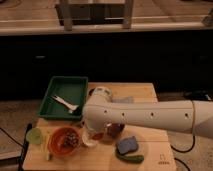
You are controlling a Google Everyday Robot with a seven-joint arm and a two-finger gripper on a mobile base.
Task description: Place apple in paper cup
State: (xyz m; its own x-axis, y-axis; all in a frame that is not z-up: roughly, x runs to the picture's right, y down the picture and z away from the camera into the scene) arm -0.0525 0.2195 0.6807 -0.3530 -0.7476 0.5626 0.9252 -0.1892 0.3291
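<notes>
Gripper [96,134]: I see my arm low over the table [145,92]. I can't tell its grip.
Apple [115,130]: just beside the gripper.
Tray [62,90]: green, holds a white fork [64,102].

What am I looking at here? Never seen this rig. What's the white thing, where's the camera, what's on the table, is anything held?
The big white tube is the robot's single arm, reaching in from the right across a wooden table. There is one camera view, looking down at the table from the front; where it is mounted isn't known. The gripper sits at the arm's left end, low over the table, mostly hidden by the arm, so whether it holds anything can't be told. On the table: a green tray with a white utensil, an orange-red bowl, a light-green cup, a blue sponge, a long green vegetable, and something reddish, perhaps the apple, under the arm.
</notes>
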